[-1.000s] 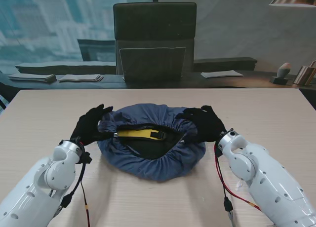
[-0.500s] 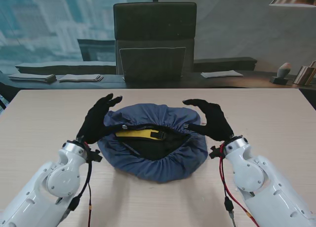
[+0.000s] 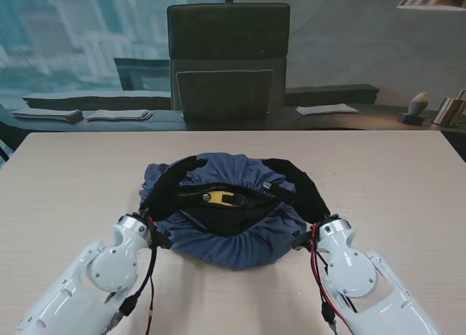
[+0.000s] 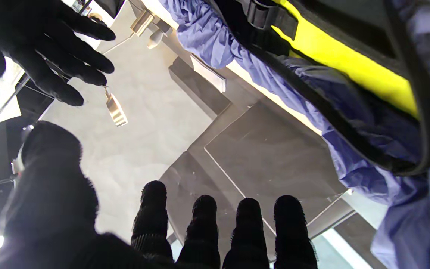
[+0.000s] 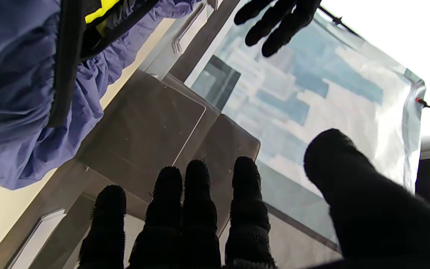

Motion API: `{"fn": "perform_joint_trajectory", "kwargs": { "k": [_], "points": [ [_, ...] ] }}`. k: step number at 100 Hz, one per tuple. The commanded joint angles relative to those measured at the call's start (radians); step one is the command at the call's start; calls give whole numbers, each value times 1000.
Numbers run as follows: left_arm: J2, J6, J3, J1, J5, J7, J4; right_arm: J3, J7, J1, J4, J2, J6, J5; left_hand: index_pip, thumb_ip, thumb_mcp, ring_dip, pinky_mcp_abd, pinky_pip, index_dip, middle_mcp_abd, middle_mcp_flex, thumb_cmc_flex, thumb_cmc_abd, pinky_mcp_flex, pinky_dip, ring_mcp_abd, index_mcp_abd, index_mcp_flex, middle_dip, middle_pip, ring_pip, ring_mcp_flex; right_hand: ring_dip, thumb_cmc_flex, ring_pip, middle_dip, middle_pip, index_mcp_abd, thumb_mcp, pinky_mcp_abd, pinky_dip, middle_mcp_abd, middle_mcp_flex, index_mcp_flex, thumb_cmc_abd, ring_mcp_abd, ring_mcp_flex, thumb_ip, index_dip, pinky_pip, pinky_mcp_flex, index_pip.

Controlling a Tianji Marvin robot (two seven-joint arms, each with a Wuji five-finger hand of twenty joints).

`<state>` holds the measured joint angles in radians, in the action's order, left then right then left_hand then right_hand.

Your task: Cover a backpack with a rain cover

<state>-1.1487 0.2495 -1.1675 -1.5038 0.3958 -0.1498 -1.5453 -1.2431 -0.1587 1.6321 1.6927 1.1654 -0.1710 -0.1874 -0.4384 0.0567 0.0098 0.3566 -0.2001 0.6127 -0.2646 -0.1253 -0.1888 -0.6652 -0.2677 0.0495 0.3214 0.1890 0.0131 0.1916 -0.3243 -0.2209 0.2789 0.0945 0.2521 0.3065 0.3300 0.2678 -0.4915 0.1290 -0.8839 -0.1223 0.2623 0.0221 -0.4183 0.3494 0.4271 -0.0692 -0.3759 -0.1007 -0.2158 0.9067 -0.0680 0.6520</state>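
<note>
Flanking the cover on the backpack, left hand and right hand both empty, fingers spread.

Light wood-grain table fills the stand view. Backpack lies directly on it, centred, wrapped in blue rain cover, gathered hem facing up around a dark opening with a yellow strap. Cover's edge rests on top of the backpack all around the opening. Both robot forearms sit over the table on the side of the backpack nearer to me.
</note>
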Motion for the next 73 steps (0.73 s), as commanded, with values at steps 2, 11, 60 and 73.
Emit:
{"fn": "perform_joint_trajectory", "kwargs": {
  "k": [2,11,60,73],
  "points": [
    [-9,-11,-5,2,-10,9,11,9,-17,5,-8,16,13,-31,-104,-38,30,1,12,11,-59,11,-4,-3,26,12,-4,-1,10,-45,3,-35,5,-3,9,-49,16,12,-4,34,-102,4,1,23,-20,29,29,6,-22,-37,-6,19,-4,6],
    [-12,-14,-5,5,-22,6,18,6,-12,5,-9,15,24,-33,-161,-39,50,6,8,24,-90,12,-8,-5,17,13,2,0,1,-47,-1,-50,19,0,9,-41,15,11,0,34,-91,6,4,27,-18,28,35,9,-15,-41,-7,16,-9,5],
    [-9,-26,-3,11,-19,21,23,2,2,13,-7,2,5,-111,-112,-35,80,-3,-4,18,-62,11,-7,13,17,16,-2,2,-12,-50,9,-52,22,-1,11,-40,19,13,-3,43,-58,5,19,31,-22,31,28,11,-9,-36,-17,7,-7,2],
    [-9,-21,-2,14,-16,20,27,1,1,12,-11,2,2,-111,-102,-35,84,-4,-5,16,-56,11,-7,16,18,16,-4,1,-12,-48,10,-49,20,-1,10,-40,18,12,-1,46,-55,5,22,30,-23,32,27,10,-6,-35,-18,4,-8,-1]
  ]
}}
